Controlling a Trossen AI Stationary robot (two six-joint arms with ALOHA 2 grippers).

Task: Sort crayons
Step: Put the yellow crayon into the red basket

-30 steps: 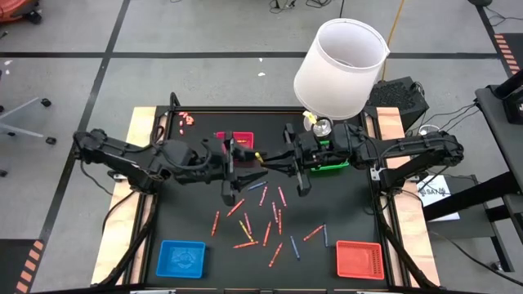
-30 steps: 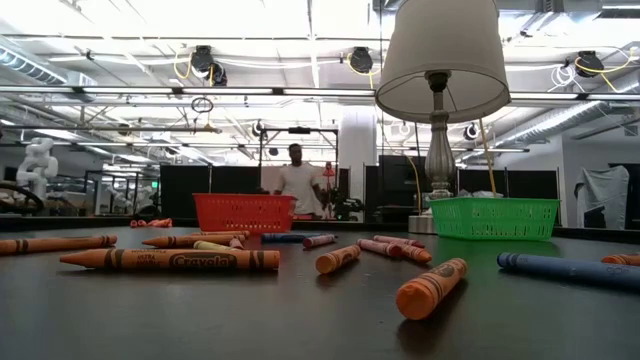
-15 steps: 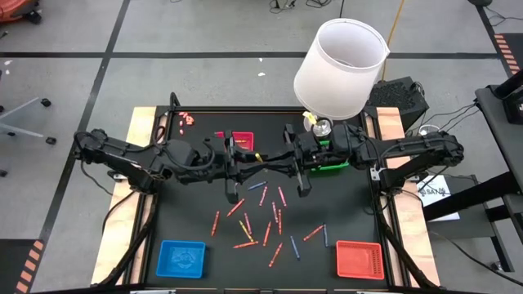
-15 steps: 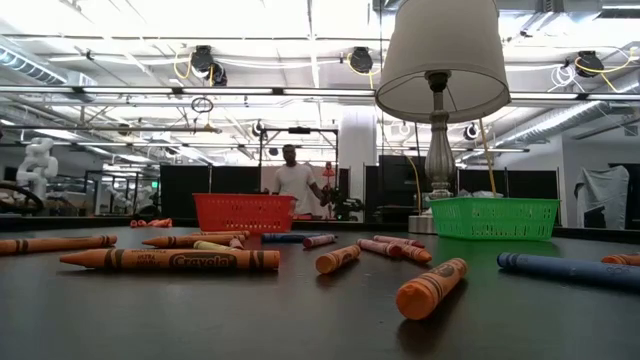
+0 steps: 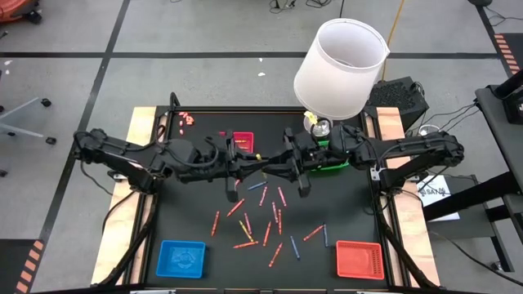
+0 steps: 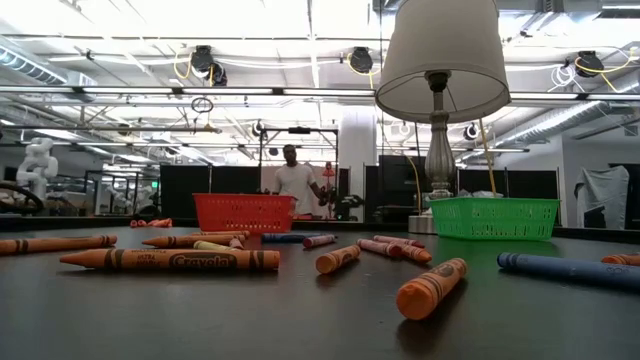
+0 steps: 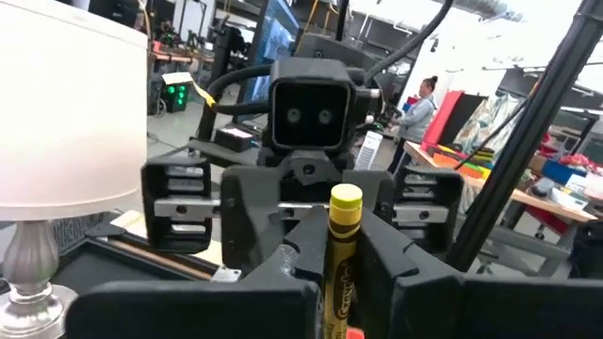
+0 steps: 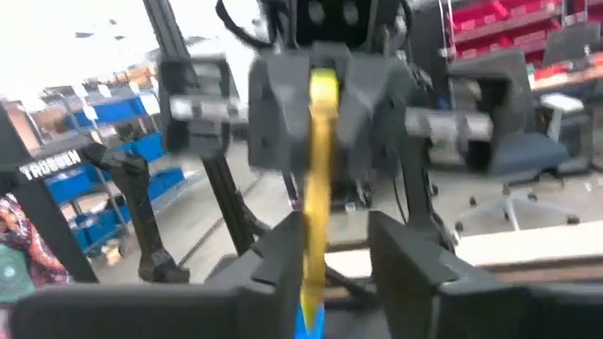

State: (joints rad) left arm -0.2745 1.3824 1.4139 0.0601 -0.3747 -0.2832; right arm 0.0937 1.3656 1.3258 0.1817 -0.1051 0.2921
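High view: left tool [image 5: 249,167] and right tool [image 5: 265,165] raised tip to tip above the back middle of the dark surface [image 5: 196,216], a yellow crayon [image 5: 257,158] bridging them. Left wrist view: fingers [image 7: 400,268] clamped on the yellow crayon, upright between them, right tool facing close beyond. Right wrist view: fingers [image 8: 405,254] slightly apart either side of the same crayon, contact hard to tell, perhaps just loosening. Loose crayons [image 5: 265,216] scattered over the middle of the surface below, mostly red and orange, a few blue. Blue tray [image 5: 181,257] at front left, red tray [image 5: 359,259] at front right, dark red tray [image 5: 243,140] and green tray [image 5: 331,163] at back, lamp [image 5: 341,61] behind.
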